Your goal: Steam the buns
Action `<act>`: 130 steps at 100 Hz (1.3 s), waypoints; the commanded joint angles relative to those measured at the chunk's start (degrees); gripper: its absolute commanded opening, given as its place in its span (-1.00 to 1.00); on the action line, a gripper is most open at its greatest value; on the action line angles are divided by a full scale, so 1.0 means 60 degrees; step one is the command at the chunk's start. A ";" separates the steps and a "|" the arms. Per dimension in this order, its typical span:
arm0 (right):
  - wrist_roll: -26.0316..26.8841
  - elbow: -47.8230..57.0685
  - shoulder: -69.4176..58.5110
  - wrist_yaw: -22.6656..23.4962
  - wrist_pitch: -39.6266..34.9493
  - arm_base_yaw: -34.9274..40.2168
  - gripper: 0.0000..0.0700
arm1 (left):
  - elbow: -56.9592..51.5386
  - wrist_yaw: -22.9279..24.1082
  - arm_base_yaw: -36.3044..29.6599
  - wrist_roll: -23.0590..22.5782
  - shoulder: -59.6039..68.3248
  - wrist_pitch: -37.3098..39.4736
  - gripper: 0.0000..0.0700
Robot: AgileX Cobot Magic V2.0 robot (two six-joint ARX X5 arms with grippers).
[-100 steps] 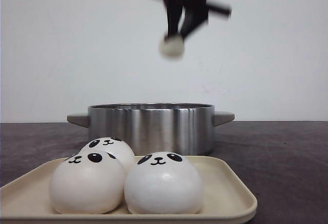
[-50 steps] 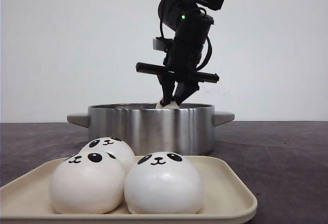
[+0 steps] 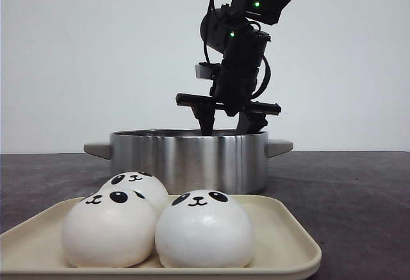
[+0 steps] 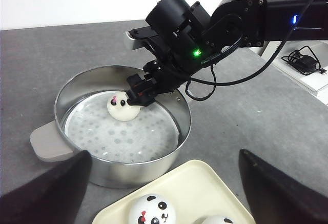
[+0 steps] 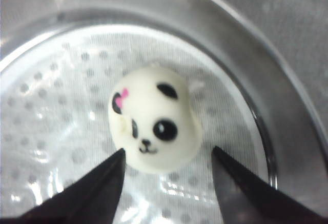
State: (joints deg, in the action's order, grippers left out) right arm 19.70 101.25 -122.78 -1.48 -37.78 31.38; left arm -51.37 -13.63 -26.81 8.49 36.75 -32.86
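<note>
Three white panda-faced buns point(image 3: 204, 229) point(image 3: 109, 225) point(image 3: 138, 184) sit on a cream tray point(image 3: 288, 235) at the front. Another bun point(image 5: 152, 124), with a pink bow, rests on the dotted liner inside the steel pot point(image 3: 189, 158); the left wrist view shows this bun point(image 4: 122, 107) near the pot's far side. My right gripper point(image 3: 229, 128) point(image 5: 168, 152) hangs just over the pot rim, open, its fingers point(image 5: 102, 180) spread on either side of that bun and apart from it. My left gripper point(image 4: 164, 155) hovers open, high above the tray and the pot, holding nothing.
The pot point(image 4: 184, 116) has grey side handles point(image 3: 96, 148) point(image 3: 280, 146) and stands behind the tray point(image 4: 205, 183) on a dark grey tabletop point(image 3: 359, 197). A white surface with a black cable point(image 4: 302, 62) lies beyond the table's right edge.
The right gripper came down from high above with a bun, lowered it into the pot and opened; the bun now lies free on the liner.
</note>
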 commanded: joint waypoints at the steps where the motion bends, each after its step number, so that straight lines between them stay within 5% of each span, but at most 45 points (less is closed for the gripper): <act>1: 0.0106 0.0510 -0.0142 0.0011 -0.0248 0.0022 -0.04 | -0.0113 0.0018 -0.0055 0.0000 0.0051 0.0117 0.59; 6: 0.0073 0.0809 -0.0036 0.0007 -0.0572 0.0025 -0.29 | -0.0113 0.0015 -0.0055 0.0029 0.0051 0.0113 0.59; 14: -0.0120 0.1333 0.0342 0.0007 -0.0976 0.0073 -1.00 | -0.0113 0.0011 -0.0055 0.0058 0.0146 0.0117 0.57; 48: -0.0958 0.2346 0.4670 -0.0208 -0.1326 0.1461 -0.98 | -0.0113 -0.0426 -0.0382 0.1282 0.2958 -0.0332 0.58; 72: -0.1115 0.2346 0.7235 -0.1814 -0.1388 0.2779 -0.98 | -0.0124 -0.0455 -0.1071 0.1555 0.5672 -0.0186 0.58; 130: -0.0597 0.2339 0.8171 -0.2339 -0.2874 0.2965 -0.98 | -0.0128 0.0849 -0.1723 0.2029 0.8823 0.1045 0.57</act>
State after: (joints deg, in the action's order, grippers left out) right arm 14.92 114.19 -73.03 -15.25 -55.33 48.47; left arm -51.37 -8.91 -36.62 20.23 88.03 -27.05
